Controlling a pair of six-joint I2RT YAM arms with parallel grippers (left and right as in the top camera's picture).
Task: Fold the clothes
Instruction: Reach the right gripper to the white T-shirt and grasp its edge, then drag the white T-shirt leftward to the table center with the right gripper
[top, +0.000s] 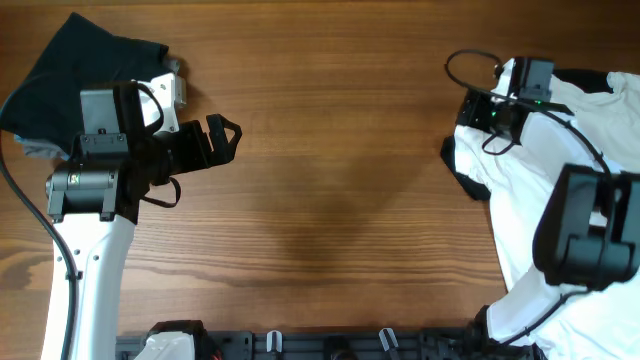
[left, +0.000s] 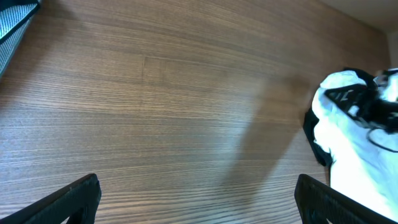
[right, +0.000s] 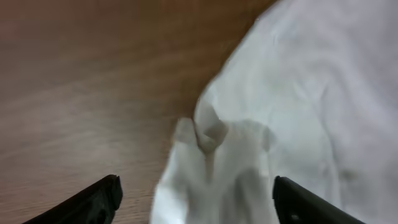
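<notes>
A large white T-shirt (top: 530, 215) lies crumpled at the table's right side, with a black garment under it showing at its left edge (top: 462, 172). My right gripper (top: 478, 110) hangs over its upper left corner, jaws open; the right wrist view shows a bunched fold of the white T-shirt (right: 217, 155) between the open fingers (right: 196, 202), not pinched. My left gripper (top: 222, 138) is open and empty over bare wood at the left; its wrist view shows the open fingers (left: 199, 199) and the white T-shirt far off (left: 354, 137).
A dark folded garment (top: 75, 60) lies at the table's far left corner, partly under the left arm. The wooden table (top: 330, 180) is bare between the arms. A rack with hooks (top: 330, 345) runs along the front edge.
</notes>
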